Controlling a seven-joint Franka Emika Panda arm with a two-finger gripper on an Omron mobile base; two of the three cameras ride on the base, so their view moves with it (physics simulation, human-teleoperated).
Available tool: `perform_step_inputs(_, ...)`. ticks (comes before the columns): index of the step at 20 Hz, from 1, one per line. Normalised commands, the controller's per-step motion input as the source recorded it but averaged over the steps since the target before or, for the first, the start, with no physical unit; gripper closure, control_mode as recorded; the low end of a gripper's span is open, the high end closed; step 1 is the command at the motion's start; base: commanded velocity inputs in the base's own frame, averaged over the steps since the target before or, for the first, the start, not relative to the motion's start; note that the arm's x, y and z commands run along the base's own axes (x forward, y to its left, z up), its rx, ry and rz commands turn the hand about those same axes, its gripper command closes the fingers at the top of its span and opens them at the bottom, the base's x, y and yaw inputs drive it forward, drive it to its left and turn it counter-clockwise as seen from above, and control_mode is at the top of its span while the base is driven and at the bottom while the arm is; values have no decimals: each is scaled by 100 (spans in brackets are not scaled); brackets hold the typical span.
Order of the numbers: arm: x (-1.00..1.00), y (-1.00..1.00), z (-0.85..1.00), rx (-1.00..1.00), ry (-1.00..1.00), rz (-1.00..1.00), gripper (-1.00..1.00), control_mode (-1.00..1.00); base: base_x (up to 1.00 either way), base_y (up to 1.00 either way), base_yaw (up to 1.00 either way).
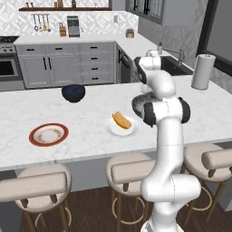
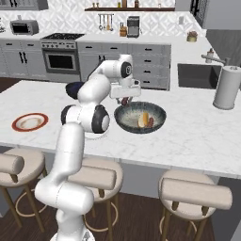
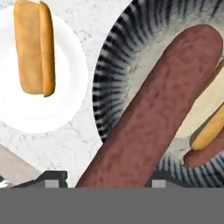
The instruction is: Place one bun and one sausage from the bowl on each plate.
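The gripper (image 3: pixel 105 177) is clamped on a sausage (image 3: pixel 157 109), which runs diagonally from the lower centre to the upper right of the hand view, held above the bowl (image 3: pixel 111 65) so it can clear the rim. The white plate (image 3: pixel 65 109), upper left and just beside the bowl, already carries a bun (image 3: pixel 34 46), with bare surface beside it for the sausage. A second bun (image 2: pixel 143 119) and sausage (image 2: pixel 150 122) remain in the bowl; the red-rimmed plate (image 1: pixel 49 134) sits well apart at centre left, open counter (image 1: pixel 90 136) between.

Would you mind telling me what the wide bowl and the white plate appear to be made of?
The bowl looks like glazed stoneware: dark streaked rim, pale speckled inside, though a render leaves that open. The white plate looks like smooth glazed ceramic, plain and evenly white with no pattern.
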Motion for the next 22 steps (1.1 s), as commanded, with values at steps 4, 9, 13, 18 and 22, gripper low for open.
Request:
perform_step_inputs(4, -100, 66, -19, 9, -25, 0, 100, -100, 0, 0, 0)
perform_step_inputs(9, -100, 80, -55, 2, -16, 0, 100, -100, 0, 0, 0)
perform_step_inputs(13, -88, 100, -16, -4, -17, 10, 100, -100, 0, 0, 0)
perform_step_inputs(18, -49, 100, 0, -10, -1, 27, 100, -100, 0, 0, 0)
perform_step_inputs(22, 32, 96, 0, -9, -1, 21, 100, -100, 0, 0, 0)
